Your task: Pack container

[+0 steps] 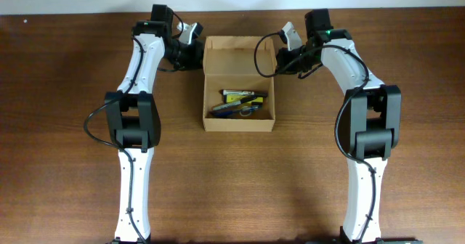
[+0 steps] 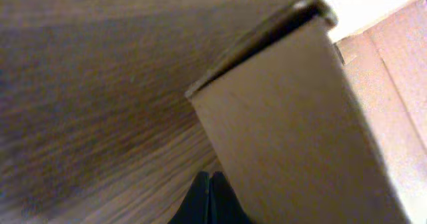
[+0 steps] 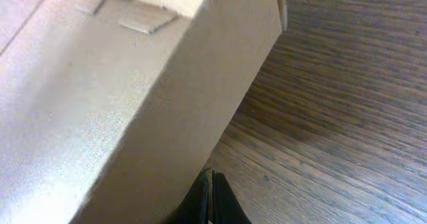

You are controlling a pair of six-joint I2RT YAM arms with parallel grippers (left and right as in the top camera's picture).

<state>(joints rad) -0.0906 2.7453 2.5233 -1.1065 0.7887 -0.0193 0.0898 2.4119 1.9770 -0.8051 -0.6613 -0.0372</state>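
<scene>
This is looking like a robotics lab setup — a left arm and right arm standing on a bare wooden surface.

I see the open container at upper center of the wooden surface, with pens lying in its lower half. My left gripper sits against its upper left side, and my right gripper against its upper right.

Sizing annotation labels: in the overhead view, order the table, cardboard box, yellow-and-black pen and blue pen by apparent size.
1. table
2. cardboard box
3. yellow-and-black pen and blue pen: look alike, so unranked.
</scene>
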